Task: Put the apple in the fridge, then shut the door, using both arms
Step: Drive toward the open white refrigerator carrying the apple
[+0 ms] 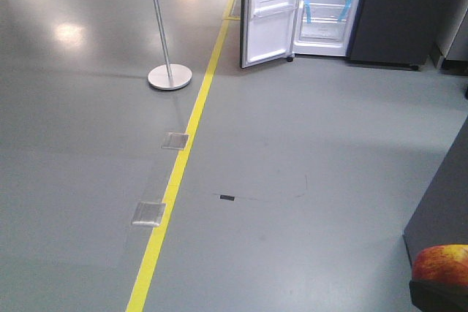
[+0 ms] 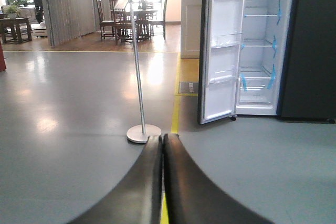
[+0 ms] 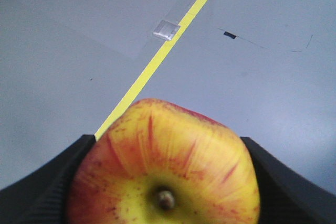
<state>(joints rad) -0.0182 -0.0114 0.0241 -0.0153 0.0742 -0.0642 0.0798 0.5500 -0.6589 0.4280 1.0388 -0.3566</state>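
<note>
In right claw (image 3: 168,142), apple (image 3: 157,156), lower half cropped

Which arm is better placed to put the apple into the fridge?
Right. The right gripper holds the apple, while the left gripper is shut on nothing. The door of the fridge stands open.

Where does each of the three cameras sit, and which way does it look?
Front view: high on the robot, looking down and ahead over the floor to the open fridge; the apple shows bottom right.
Left wrist view: low behind the shut left hand, facing level toward the fridge and pole stand.
Right wrist view: behind the right hand's fingers, looking down over the held apple at the floor.
Shared: front and right wrist views both show the apple and yellow line.
</note>
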